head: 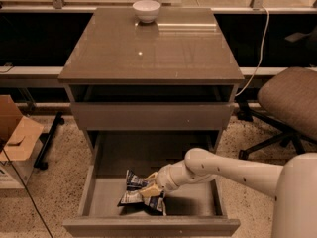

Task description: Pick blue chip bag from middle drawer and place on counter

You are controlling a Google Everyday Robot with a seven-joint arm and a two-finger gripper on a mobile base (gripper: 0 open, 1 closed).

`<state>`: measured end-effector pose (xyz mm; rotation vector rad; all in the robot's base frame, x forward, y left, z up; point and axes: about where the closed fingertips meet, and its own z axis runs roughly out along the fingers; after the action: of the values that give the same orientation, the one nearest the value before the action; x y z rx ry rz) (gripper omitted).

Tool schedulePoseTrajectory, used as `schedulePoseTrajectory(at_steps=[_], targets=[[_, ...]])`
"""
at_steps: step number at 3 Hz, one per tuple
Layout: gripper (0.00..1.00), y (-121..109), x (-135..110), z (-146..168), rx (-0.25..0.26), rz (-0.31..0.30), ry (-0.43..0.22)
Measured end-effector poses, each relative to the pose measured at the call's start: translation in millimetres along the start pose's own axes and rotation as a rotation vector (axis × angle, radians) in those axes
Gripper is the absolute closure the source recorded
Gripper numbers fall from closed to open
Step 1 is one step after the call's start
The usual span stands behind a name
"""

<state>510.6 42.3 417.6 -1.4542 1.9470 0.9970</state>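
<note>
The middle drawer [99,195] is pulled out at the bottom of the cabinet. The blue chip bag [133,192] is held crumpled just over its pale floor, left of centre near the front. My gripper [150,188] reaches in from the right on a white arm and sits on the bag's right side, holding it. The counter [148,48] is the glossy grey-brown top above.
A white bowl [146,10] stands at the counter's back edge. A brown office chair [292,103] is to the right of the cabinet. A cardboard box [15,138] sits on the floor at the left. A cable [260,48] hangs at the back right.
</note>
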Motion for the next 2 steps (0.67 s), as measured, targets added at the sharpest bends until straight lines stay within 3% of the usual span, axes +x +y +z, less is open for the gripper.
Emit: schedulePoseTrajectory(at_steps=[1, 2], targets=[[1.0, 6, -37, -50, 0.038, -0.064, -0.109], [1.0, 13, -77, -114, 0.085, -0.171, -0.195]])
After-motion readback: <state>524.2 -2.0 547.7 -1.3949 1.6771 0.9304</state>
